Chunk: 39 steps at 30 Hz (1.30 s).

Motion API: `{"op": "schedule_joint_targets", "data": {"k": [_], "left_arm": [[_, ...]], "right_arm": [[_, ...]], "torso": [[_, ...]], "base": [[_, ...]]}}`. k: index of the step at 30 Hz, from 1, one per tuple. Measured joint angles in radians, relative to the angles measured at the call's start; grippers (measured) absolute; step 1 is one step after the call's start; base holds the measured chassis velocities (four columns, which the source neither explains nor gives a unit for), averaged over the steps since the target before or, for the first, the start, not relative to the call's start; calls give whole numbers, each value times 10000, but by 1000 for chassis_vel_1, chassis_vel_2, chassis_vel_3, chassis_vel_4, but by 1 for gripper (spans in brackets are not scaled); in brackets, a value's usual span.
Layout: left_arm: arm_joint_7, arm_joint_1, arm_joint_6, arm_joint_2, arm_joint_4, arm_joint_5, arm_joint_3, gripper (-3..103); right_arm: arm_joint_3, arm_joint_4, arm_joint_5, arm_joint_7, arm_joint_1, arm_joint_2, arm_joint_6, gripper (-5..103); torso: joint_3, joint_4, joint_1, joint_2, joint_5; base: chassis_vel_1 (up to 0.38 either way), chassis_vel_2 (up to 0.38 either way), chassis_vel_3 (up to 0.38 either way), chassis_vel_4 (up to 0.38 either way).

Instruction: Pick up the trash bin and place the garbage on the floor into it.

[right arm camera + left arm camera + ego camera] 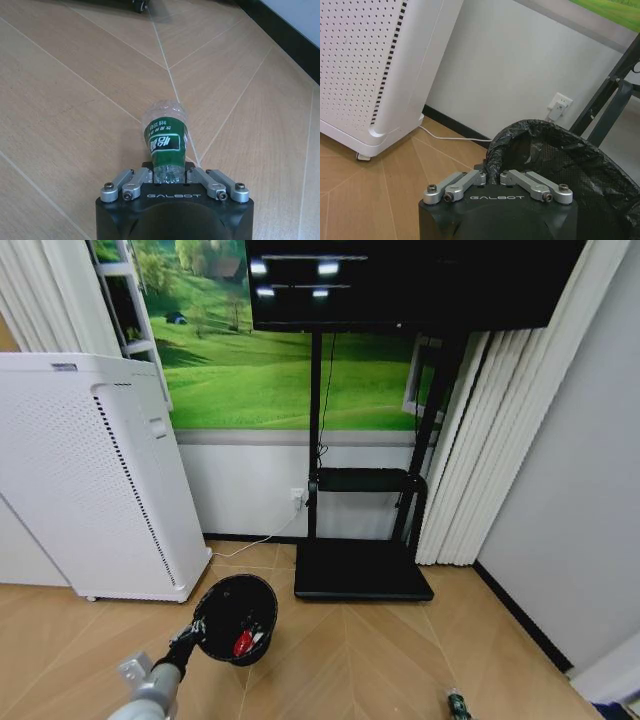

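Bin lifted on the left, bottle pinched on the right, bottle cut off at the head view's lower edge.

Left gripper clamps the black mesh trash bin's lined rim, a red wrapper inside; right gripper squeezes the clear green-labelled bottle above the wooden floor.

Even, bright indoor light in all views; shadows soft. Two ceiling lamps glare as white patches on the dark screen, top centre of the head view. Head view bows straight lines near its edges. In the right wrist view the bottle is sharp; the floor toward the top edge blurs.
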Motion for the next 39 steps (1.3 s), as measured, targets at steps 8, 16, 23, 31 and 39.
{"op": "schedule_joint_targets", "data": {"k": [8,16,23,31,39], "left_arm": [[18,-32,12,2,11,2,24,7],[-9,-87,70,35,243,383,631,7],[294,-243,-46,147,727,1208,1907,7],[652,-768,-7,689,873,1260,2862,7],[2488,-1340,187,1294,1550,1120,4204,7]], "right_arm": [[26,164,51,-91,-88,16,-25,25],[127,1674,1045,-1244,-583,140,1619,25],[-96,5327,1423,-3070,-1950,454,3322,25],[-879,7729,1632,-4508,-2287,156,3601,25],[-1154,8116,1148,-5273,-2302,107,3936,25]], "torso": [[0,0,0,0,0],[0,5,0,0,-3],[0,-3,0,0,-4],[0,0,0,0,-3],[0,1,0,0,-1]], "base": [[0,0,0,0],[0,0,0,0],[0,0,0,0],[0,0,0,0],[0,0,0,0]]}}
